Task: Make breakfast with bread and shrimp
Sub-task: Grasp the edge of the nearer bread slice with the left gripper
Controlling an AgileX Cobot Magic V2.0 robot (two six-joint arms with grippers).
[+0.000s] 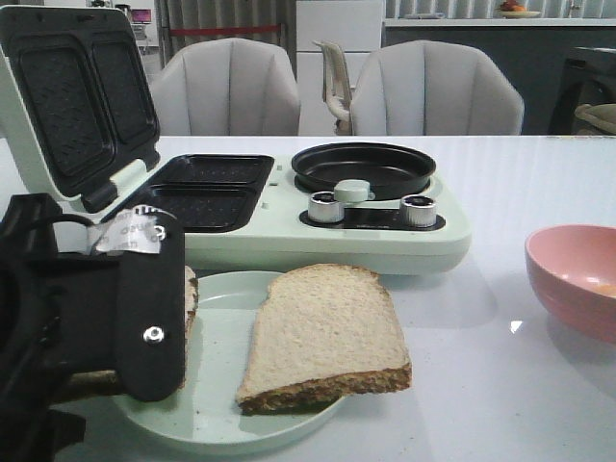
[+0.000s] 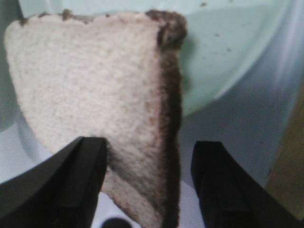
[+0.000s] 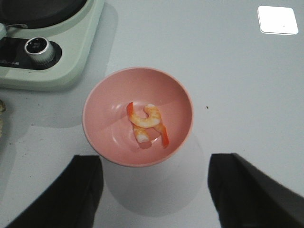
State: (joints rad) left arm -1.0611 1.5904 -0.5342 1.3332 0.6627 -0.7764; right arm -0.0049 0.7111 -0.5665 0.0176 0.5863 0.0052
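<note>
2 slices of bread sit on the pale green plate (image 1: 221,423) at the near edge of the white table (image 1: 520,192). The right slice (image 1: 325,335) lies flat, in full view from the front, its dark crust facing the near rim. The left slice (image 2: 99,109) is mostly hidden in the front view behind my left gripper (image 1: 144,318), which hangs low over the left side of the plate. My left wrist camera shows that slice running down between my 2 black fingers (image 2: 71,180); the jaws are spread apart, and I cannot tell whether either pad touches the bread.

Just beyond the plate stands the mint-green breakfast maker (image 1: 289,207), its lid (image 1: 77,96) tilted up at the far left, 2 dark sandwich wells (image 1: 207,188) exposed, a round black pan (image 1: 364,168) on its right half and 2 silver knobs (image 1: 325,207) on the front.

My right gripper (image 3: 154,190) hovers above the pink bowl (image 3: 109,99), which stands on the table to the right of the machine. Its jaws are released, wide apart and holding nothing. The shrimp (image 3: 147,124) lies curled in the bottom of that bowl, pale orange with red ends.
</note>
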